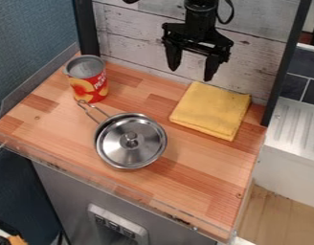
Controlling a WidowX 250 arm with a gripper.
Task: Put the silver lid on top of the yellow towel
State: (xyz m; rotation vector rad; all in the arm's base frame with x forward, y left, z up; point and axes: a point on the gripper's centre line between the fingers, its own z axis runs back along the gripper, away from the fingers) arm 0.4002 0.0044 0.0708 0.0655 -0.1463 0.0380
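1. In the camera view, we are seeing the black two-finger gripper (191, 74) hanging near the top, its jaws released and standing apart with nothing between them.
2. The round silver metal lid (145, 149) is resting on the silver metal pot (105, 129), its small metal knob (130, 139) standing at the centre. The pot's looped wire handle (89, 111) is pointing towards the red cylindrical can with the grey top (87, 81).
3. The folded yellow cloth towel (212, 110) is lying flat on the light brown wooden counter (191, 170), well apart from the pot, so we are judging the lid still to be lifted and carried over.
4. We are worrying most about the knob: it is offering a small, smooth hold, so an off-centre pinch could be slipping or tipping the lid.
5. If we are closing too low, we could be catching the rim and dragging the pot along.
6. If we are travelling too low, the lid could be snagging the towel's fold; if we are releasing off-centre, it could be sliding off the edge.
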